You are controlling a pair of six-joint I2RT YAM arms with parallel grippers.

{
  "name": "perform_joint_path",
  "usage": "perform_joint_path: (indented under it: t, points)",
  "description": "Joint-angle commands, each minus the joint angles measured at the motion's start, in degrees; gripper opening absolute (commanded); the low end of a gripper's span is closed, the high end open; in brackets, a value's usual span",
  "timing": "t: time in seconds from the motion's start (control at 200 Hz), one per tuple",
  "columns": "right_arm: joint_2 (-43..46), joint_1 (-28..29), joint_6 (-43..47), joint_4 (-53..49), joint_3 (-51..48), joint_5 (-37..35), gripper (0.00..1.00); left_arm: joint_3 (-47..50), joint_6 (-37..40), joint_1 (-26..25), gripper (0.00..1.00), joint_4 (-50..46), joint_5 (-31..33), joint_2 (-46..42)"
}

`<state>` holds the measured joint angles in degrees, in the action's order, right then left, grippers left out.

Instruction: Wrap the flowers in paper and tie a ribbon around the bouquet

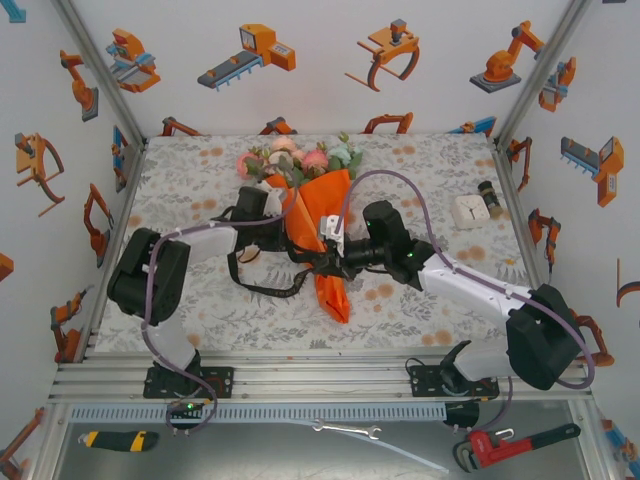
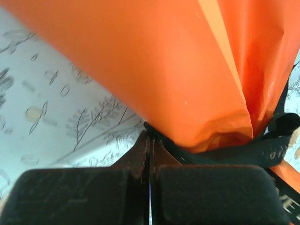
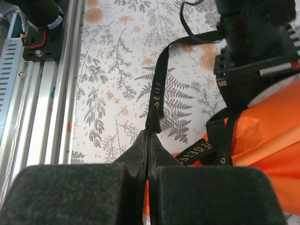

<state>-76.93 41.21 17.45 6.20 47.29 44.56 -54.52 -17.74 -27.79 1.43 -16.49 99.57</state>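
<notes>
The bouquet (image 1: 325,215) lies in the middle of the table, a cone of orange paper (image 2: 187,70) with the flowers (image 1: 290,160) at its far end. The black ribbon (image 2: 234,152) runs round the cone's narrow part and loops loosely on the cloth to the left (image 1: 262,287). My left gripper (image 2: 150,136) is at the cone's left side (image 1: 303,248), shut on the ribbon right under the paper. My right gripper (image 3: 149,133) is at the cone's right side (image 1: 330,266), shut on another stretch of ribbon (image 3: 160,79) that rises from its tips.
A white block (image 1: 468,210) and a small dark cylinder (image 1: 490,198) sit at the table's right. The aluminium rail (image 3: 42,93) borders the near edge. A utility knife (image 1: 118,440), a spanner (image 1: 345,430) and a red pipe wrench (image 1: 510,445) lie below it.
</notes>
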Motion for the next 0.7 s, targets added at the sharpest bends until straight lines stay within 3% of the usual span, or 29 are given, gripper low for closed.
perform_joint_path:
  t: [0.0,0.17,0.27,0.355,0.491,0.601,0.696]
  points:
    - [0.0,-0.3,-5.8,0.9,1.4,-5.5,0.00,2.1,-8.7,0.6,0.00,-7.8,5.3,-9.4]
    - [-3.6,-0.3,-15.8,1.9,3.8,-13.9,0.00,10.6,-28.6,-0.2,0.00,-6.1,0.1,-21.5]
    - [-6.5,-0.3,-20.3,2.1,5.7,-16.2,0.00,11.3,-36.3,-2.2,0.00,-11.5,0.2,-26.5]
    - [-8.4,-0.2,-23.2,2.0,7.0,-18.7,0.00,11.6,-41.7,-4.8,0.00,-15.9,3.0,-31.0]
    - [-10.7,-0.3,-25.8,0.5,8.9,-22.3,0.00,15.7,-55.6,-10.1,0.00,-14.5,8.3,-39.2]
    - [-11.8,-1.1,-28.1,0.1,9.9,-23.9,0.00,18.3,-64.5,-18.7,0.00,-11.4,17.6,-42.7]
    - [-12.1,-2.2,-30.2,1.0,10.0,-22.8,0.00,18.2,-66.2,-26.2,0.00,-5.4,23.8,-39.5]
